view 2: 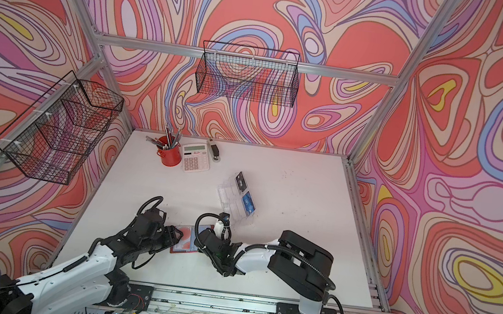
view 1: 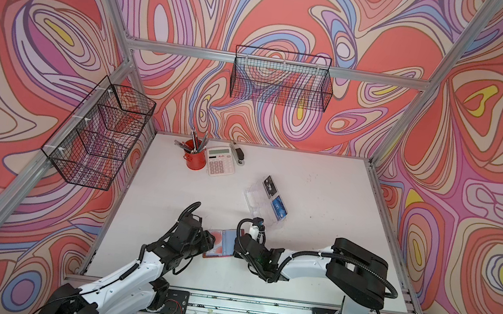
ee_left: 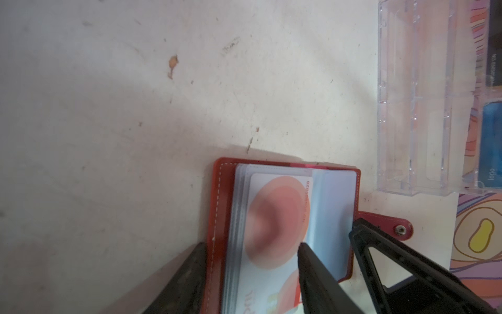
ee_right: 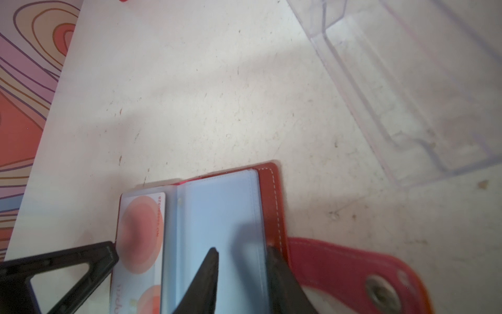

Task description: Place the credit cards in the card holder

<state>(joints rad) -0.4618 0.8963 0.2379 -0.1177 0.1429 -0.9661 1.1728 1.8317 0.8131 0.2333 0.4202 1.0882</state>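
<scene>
Two cards sit outside the card holder (view 1: 223,244): a glossy black card (view 1: 269,185) with white lettering and a blue card (view 1: 279,207), both thin flat rectangles propped tilted in the slots of a clear hard-plastic stepped stand (view 1: 256,202) mid-table. The holder is a red leather-look booklet with white stitching. It lies open and flat on the near part of the scuffed white table (view 1: 322,188), near the stand but apart from it, between my two grippers. Inside I see a stack of soft greyish clear sleeves; the left page carries a pale card (ee_left: 277,217) printed with salmon discs, the right page shows plain blue-grey plastic. Its strap (ee_right: 334,258) with a round metal snap lies flat off the right cover. Left gripper (ee_left: 251,244): jaws spread wide, one black tip on the sleeve over the pale card, the other beside the cover's outer edge, pinching nothing. Right gripper (ee_right: 242,248): jaws apart by a narrow gap, one tip over the plain sleeve, the other at its outer edge by the stitching; I see nothing nipped. Both wrists crowd in and hide much of the holder in both top views. Far edge, well apart: red cup (view 1: 194,160) of pens, beige calculator (view 1: 221,160), stapler (view 1: 238,156). Black wire baskets (view 1: 280,82) hang on the frame.
</scene>
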